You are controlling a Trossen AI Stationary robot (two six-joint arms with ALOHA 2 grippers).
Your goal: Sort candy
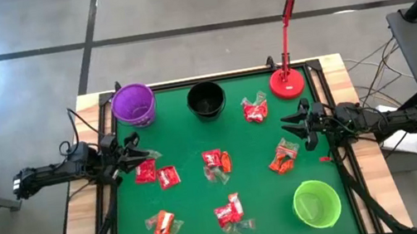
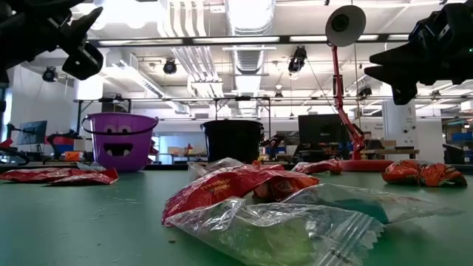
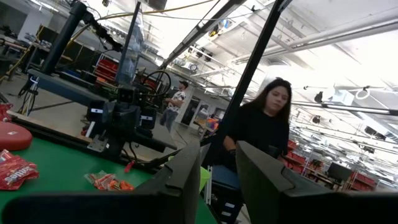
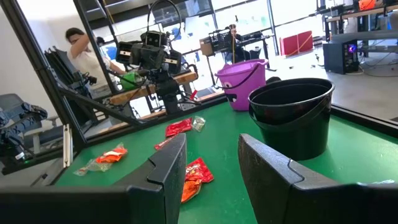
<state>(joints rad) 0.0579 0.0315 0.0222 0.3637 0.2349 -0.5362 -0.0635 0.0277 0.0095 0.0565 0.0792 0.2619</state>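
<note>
From where I stand the left gripper (image 1: 141, 154), fingers parted and empty, hovers at the mat's left edge just beside a red candy (image 1: 145, 171) lying flat with its long axis running across the mat, while farther off the right gripper (image 1: 294, 124), also parted and empty, sits near an orange candy (image 1: 283, 158).

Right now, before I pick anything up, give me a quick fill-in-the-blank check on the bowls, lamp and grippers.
1. Between the purple bowl and the lamp base stands the ____ bowl.
2. The green bowl sits nearest the ____ gripper.
3. The lamp's colour is ____.
4. Both the left gripper and right gripper hold ____.

Missing words: black; right; red; nothing
</note>
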